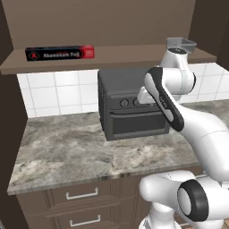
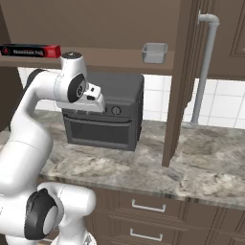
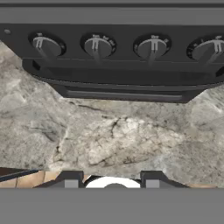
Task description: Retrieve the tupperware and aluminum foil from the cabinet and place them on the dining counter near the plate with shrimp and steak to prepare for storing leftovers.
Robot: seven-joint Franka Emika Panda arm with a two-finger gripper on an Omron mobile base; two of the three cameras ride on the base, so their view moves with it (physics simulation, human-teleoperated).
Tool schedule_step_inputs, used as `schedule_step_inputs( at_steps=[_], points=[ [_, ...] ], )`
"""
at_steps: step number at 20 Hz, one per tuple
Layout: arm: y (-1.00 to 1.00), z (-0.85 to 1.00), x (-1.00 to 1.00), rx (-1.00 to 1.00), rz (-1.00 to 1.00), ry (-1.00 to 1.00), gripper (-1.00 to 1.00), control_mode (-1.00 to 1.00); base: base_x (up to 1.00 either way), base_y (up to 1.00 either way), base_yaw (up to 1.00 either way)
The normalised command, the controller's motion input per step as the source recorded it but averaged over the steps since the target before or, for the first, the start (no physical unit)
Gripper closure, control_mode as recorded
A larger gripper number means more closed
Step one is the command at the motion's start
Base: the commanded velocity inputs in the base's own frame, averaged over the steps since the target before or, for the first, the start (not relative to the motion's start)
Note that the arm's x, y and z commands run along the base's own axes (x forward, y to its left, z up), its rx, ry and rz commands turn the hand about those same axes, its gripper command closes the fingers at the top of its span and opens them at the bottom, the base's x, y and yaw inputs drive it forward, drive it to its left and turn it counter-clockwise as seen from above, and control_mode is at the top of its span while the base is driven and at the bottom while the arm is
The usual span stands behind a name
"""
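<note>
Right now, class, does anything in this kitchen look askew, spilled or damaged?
Nothing stands out. The aluminum foil lies flat on the cabinet shelf, the tupperware sits upright there, and the black oven stands square on the marbled counter.

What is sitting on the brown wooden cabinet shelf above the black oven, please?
A long black aluminum foil box lies at one end, a translucent grey tupperware tub at the other. The arm hides part of the shelf between.
</note>
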Motion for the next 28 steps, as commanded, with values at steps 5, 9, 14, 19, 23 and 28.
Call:
schedule_step_inputs(
  at_steps=[5,9,14,19,23,28],
  points=[
    [0.00,0.00,-0.11,0.00,0.03,-0.02,-1.00,-1.00,0.00,0.00,0.00],
    [0.16,0.36,-0.05,0.00,-0.09,-0.09,-1.00,-1.00,0.00,0.00,0.00],
    [0.67,0.65,-0.31,0.10,-0.31,-0.04,-1.00,-1.00,0.00,0.00,0.00],
    [0.66,0.57,-0.22,0.33,-0.47,0.03,-1.00,-1.00,0.00,0.00,0.00],
    [0.49,0.27,-0.05,0.51,-0.47,0.25,-1.00,-1.00,0.00,0.00,0.00],
    [0.28,0.11,0.20,0.59,-0.28,0.44,-1.00,-1.00,0.00,0.00,0.00]
  ],
)
